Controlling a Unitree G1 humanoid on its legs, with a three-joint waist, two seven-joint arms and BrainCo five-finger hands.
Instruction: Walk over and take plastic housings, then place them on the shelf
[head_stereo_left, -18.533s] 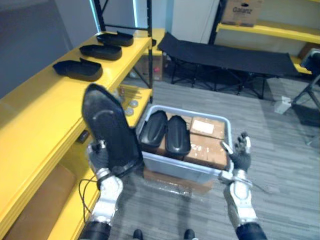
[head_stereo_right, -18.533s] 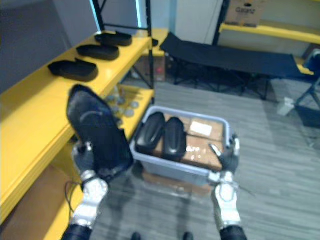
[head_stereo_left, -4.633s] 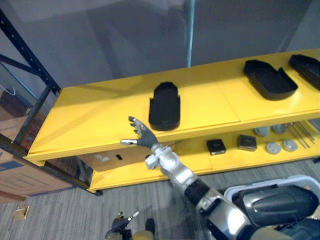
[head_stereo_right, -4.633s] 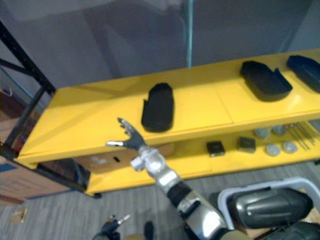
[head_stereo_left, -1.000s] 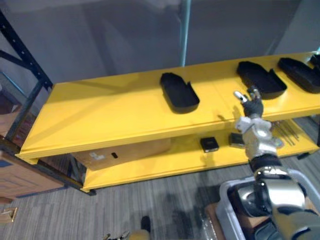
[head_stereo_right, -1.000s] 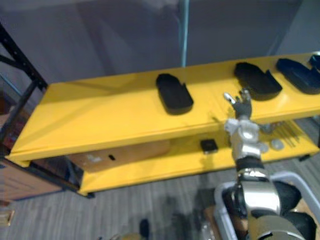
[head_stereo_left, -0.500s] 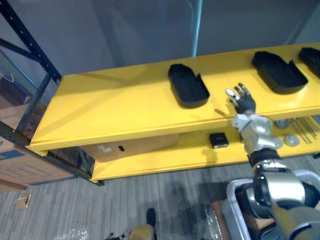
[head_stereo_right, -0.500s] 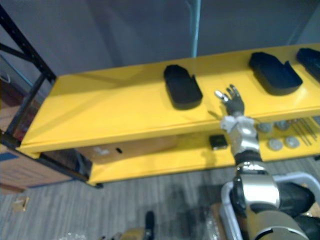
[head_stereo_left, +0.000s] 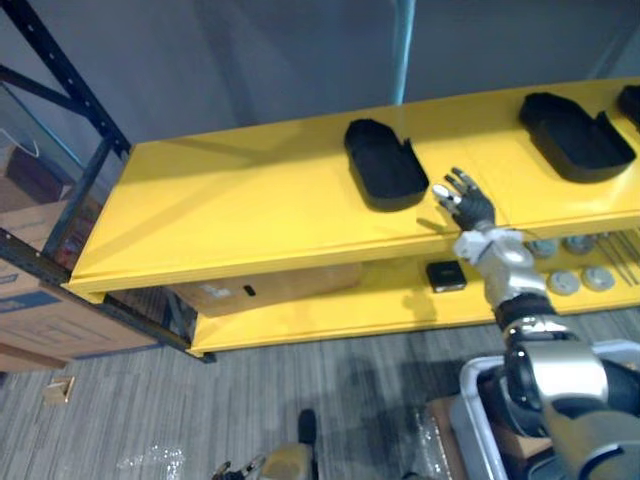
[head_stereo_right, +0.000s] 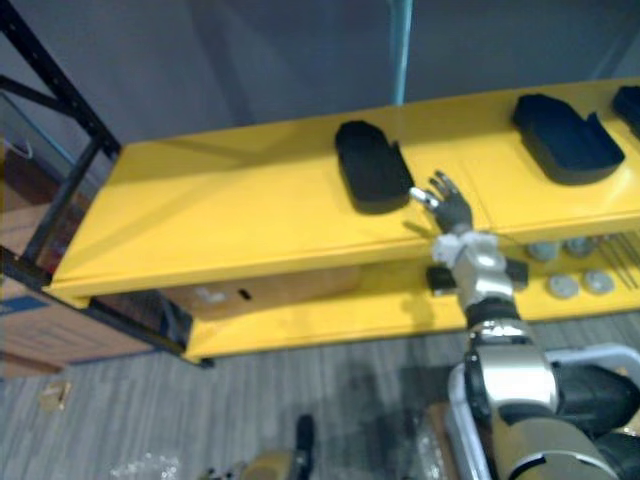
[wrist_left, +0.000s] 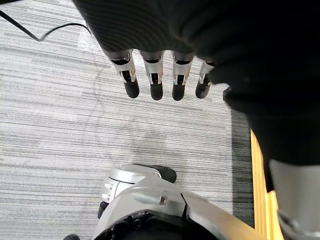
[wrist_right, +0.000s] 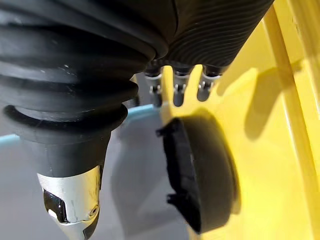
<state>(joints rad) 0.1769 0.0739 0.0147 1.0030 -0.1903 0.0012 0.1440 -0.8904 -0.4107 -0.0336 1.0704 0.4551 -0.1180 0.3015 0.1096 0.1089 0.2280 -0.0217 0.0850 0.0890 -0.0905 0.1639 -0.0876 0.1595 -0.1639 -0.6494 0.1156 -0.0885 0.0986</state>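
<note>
Right hand (head_stereo_left: 470, 207) hovers just beside the black housing (head_stereo_left: 385, 172) on the yellow shelf (head_stereo_left: 250, 210) — fingers spread wide — left hand (wrist_left: 156, 85) straight-fingered too.

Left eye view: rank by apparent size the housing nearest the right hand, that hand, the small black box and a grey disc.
1. housing
2. right hand
3. small black box
4. grey disc, only a little smaller than the box, so these two are close

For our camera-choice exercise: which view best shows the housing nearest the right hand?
The left eye view: the whole housing lies on the shelf beside the right hand. The right eye view matches; the right wrist view shows it close, at a slant.
</note>
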